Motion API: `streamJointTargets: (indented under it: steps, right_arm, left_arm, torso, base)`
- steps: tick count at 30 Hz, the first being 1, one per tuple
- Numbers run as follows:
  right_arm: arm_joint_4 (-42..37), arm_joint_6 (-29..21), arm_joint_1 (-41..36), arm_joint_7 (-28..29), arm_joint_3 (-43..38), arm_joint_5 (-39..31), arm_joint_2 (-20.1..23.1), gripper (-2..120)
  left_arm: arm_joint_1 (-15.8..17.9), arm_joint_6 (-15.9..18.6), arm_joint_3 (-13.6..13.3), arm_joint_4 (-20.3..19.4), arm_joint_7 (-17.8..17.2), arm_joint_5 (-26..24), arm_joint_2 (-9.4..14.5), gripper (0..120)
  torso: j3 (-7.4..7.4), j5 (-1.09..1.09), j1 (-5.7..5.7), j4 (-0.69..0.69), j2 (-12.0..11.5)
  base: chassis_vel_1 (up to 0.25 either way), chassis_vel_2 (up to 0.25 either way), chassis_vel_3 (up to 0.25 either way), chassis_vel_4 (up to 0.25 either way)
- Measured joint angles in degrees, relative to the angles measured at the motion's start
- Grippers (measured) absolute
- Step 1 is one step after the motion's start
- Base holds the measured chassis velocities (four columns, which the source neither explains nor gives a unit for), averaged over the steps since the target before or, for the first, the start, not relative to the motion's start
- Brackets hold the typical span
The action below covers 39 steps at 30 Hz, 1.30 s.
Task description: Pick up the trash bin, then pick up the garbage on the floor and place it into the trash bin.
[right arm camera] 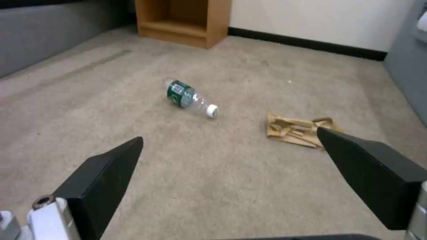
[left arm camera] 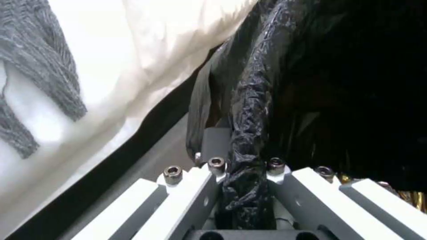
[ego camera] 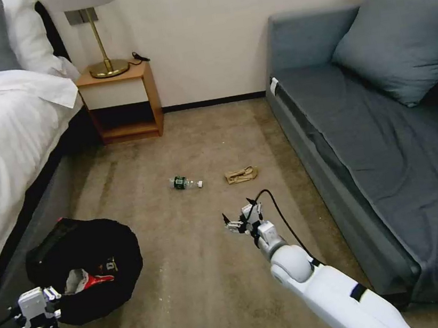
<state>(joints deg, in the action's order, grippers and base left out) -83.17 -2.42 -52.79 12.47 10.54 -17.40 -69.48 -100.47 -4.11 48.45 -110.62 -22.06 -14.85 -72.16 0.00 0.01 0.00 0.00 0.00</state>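
The black trash bin (ego camera: 89,261) with its crinkly bag hangs low at the left beside the bed. My left gripper (ego camera: 52,304) is shut on its near rim, and the left wrist view shows the bag's rim (left arm camera: 249,140) pinched between the fingers. A red-and-white wrapper (ego camera: 86,281) lies inside the bin. On the carpet farther out lie a small clear green-labelled bottle (ego camera: 185,182) (right arm camera: 189,96) and a crumpled tan paper wrapper (ego camera: 241,174) (right arm camera: 298,130). My right gripper (ego camera: 240,220) (right arm camera: 231,143) is open, hovering above the carpet short of both pieces.
A bed with white covers (ego camera: 0,133) borders the left, and a grey sofa (ego camera: 381,132) the right. A wooden nightstand (ego camera: 121,99) with a brass lamp stands against the far wall. Open carpet lies between them.
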Motion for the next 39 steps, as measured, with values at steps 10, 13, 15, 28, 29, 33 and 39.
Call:
streamJointTargets:
  steps: [10,13,15,28,29,33,39]
  right_arm:
    - [-2.74,-0.09,-2.5,-0.55,-2.04,-0.33,-0.04,100]
    - [-2.74,0.53,-3.06,-0.9,-2.51,-0.18,-0.01,100]
    - [-2.74,0.73,-3.17,-0.99,-2.61,-0.15,0.01,100]
    - [-2.1,1.37,-3.83,-1.11,-2.85,0.59,-0.74,100]
    - [-2.08,1.37,-3.83,-1.11,-2.82,0.61,-0.78,100]
    - [-1.94,1.37,-3.83,-1.09,-2.71,0.68,-1.01,100]
    - [-1.57,1.4,-3.73,-1.1,-2.6,0.71,-1.29,100]
  left_arm:
    - [-0.72,-0.87,0.37,-1.04,-0.05,0.67,-0.62,2]
    - [-0.91,-1.28,0.37,-1.03,-0.04,1.09,-0.77,2]
    - [-0.95,-1.42,0.37,-0.98,-0.04,1.2,-0.81,2]
    - [-0.94,-3.39,0.39,1.57,-0.06,1.68,-0.69,2]
    - [-0.93,-3.45,0.39,1.68,-0.06,1.68,-0.67,2]
    - [-0.91,-3.67,0.41,1.99,-0.07,1.65,-0.63,2]
    - [-0.89,-4.16,0.42,2.53,-0.08,1.6,-0.48,2]
  torso:
    - [0.0,-0.01,0.0,0.0,0.0]
    - [0.0,-0.01,0.0,0.0,0.0]
    - [0.0,-0.01,0.0,0.0,0.0]
    - [0.0,-0.01,0.0,0.01,0.0]
    - [0.0,-0.01,0.0,0.0,0.0]
    - [0.0,-0.01,0.0,0.01,0.0]
    - [0.0,-0.01,0.0,0.0,0.0]
  base:
    - [0.0,0.0,0.0,0.0]
    - [0.0,0.0,0.0,0.0]
    - [0.0,0.0,0.0,0.0]
    - [0.0,0.0,0.0,0.0]
    - [0.0,0.0,0.0,0.0]
    - [0.0,0.0,0.0,0.0]
    - [0.0,0.0,0.0,0.0]
